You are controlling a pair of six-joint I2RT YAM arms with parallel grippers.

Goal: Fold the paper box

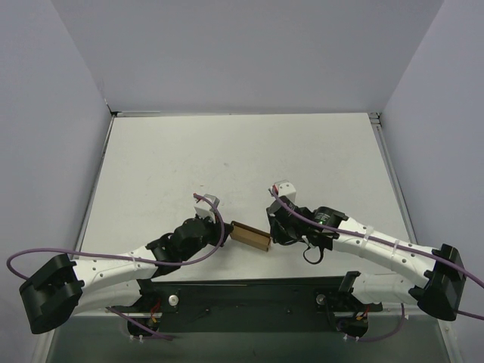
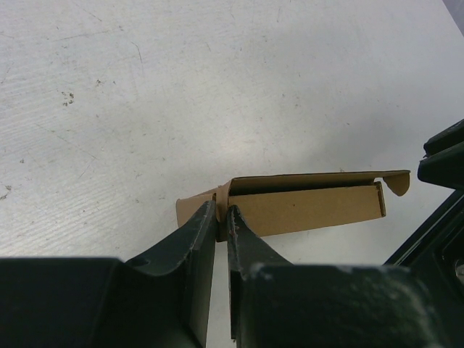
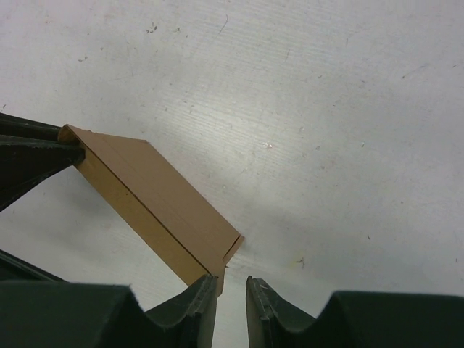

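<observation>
Top camera high, looking down; wrist cameras close, sharing paper box (image 2: pixel 312 209).

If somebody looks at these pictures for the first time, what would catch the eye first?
The brown paper box stands out against the pale table, in the middle of its near part. The left claw pinches a flap at one end of it; the right claw sits at the other end, jaws slightly apart with nothing between them.
</observation>
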